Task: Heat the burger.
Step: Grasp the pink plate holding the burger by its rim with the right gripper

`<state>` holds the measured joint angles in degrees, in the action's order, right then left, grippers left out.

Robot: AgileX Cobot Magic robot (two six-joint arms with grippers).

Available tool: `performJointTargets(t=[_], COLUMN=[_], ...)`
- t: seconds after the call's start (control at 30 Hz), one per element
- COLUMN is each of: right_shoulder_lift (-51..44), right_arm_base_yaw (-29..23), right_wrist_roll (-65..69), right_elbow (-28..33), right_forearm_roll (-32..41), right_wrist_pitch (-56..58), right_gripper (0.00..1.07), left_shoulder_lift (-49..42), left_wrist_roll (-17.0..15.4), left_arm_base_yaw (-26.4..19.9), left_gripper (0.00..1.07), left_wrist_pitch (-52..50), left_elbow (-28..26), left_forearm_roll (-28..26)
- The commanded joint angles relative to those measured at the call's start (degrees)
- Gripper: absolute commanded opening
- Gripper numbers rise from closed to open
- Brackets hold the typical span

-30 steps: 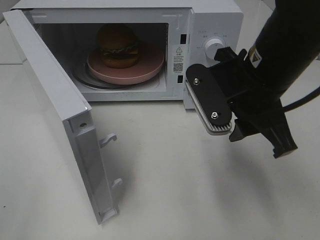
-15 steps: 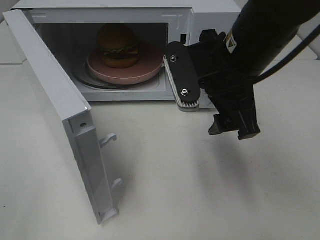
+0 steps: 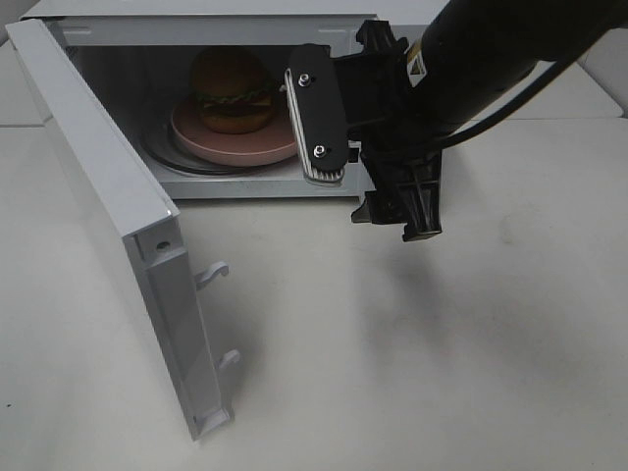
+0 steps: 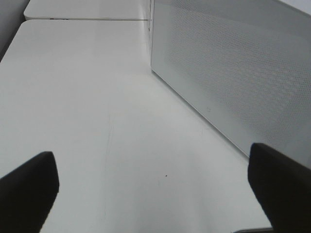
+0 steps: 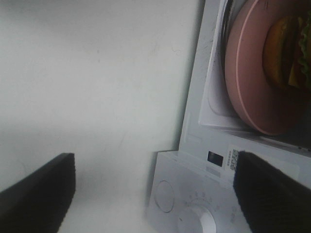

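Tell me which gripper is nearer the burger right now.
Right. The right gripper hangs just outside the open microwave, beside the burger on its pink plate. The left gripper is over bare table outside the open door.

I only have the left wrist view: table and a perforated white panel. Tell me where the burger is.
Observer: The burger sits on a pink plate inside the microwave.
Operator: Report the door.
Observer: The microwave door stands wide open, swung out to the left in the high view; your panel is likely that door.
Operator: Give me the right gripper.
Observer: The right gripper is open and empty, turned sideways in front of the cavity's right side, hiding the control panel from the high camera.
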<state>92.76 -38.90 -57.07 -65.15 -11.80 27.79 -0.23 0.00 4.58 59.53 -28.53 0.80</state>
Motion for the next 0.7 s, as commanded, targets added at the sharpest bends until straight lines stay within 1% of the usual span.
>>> performJointTargets(t=[0.03, 0.23, 0.27, 0.33, 0.37, 0.43, 0.47, 0.5, 0.63, 0.7], right_shoulder_lift=[1.66, 5.96, 7.56, 8.31, 9.68, 10.26, 11.75, 11.75, 15.47, 16.04], right_arm_base_yaw=[-0.17, -0.17, -0.17, -0.17, -0.17, -0.17, -0.17, -0.17, -0.17, -0.17], right_wrist_roll=[0.46, 0.46, 0.46, 0.46, 0.40, 0.40, 0.40, 0.40, -0.40, -0.52], right_elbow=[-1.15, -4.58, -6.07, -6.76, -8.08, -8.65, -10.20, -10.20, -13.87, -14.50], right_forearm_roll=[-0.11, -0.11, -0.11, -0.11, -0.11, -0.11, -0.11, -0.11, -0.11, -0.11], right_wrist_pitch=[-1.32, -2.18, -2.35, -2.58, -3.32, -3.38, -3.44, -3.44, -3.38, -3.38], right_gripper=[0.87, 0.87, 0.87, 0.87, 0.87, 0.87, 0.86, 0.86, 0.86, 0.86], left_shoulder_lift=[-1.20, -1.20, -1.20, -1.20, -1.20, -1.20, -1.20, -1.20, -1.20, -1.20], left_wrist_roll=[0.00, 0.00, 0.00, 0.00, 0.00, 0.00, 0.00, 0.00, 0.00, 0.00], left_arm_base_yaw=[-0.11, -0.11, -0.11, -0.11, -0.11, -0.11, -0.11, -0.11, -0.11, -0.11], left_gripper=[0.98, 0.98, 0.98, 0.98, 0.98, 0.98, 0.98, 0.98, 0.98, 0.98], left_wrist_pitch=[-0.11, -0.11, -0.11, -0.11, -0.11, -0.11, -0.11, -0.11, -0.11, -0.11], left_elbow=[0.11, 0.11, 0.11, 0.11, 0.11, 0.11, 0.11, 0.11, 0.11, 0.11], left_forearm_roll=[-0.29, -0.29, -0.29, -0.29, -0.29, -0.29, -0.29, -0.29, -0.29, -0.29])
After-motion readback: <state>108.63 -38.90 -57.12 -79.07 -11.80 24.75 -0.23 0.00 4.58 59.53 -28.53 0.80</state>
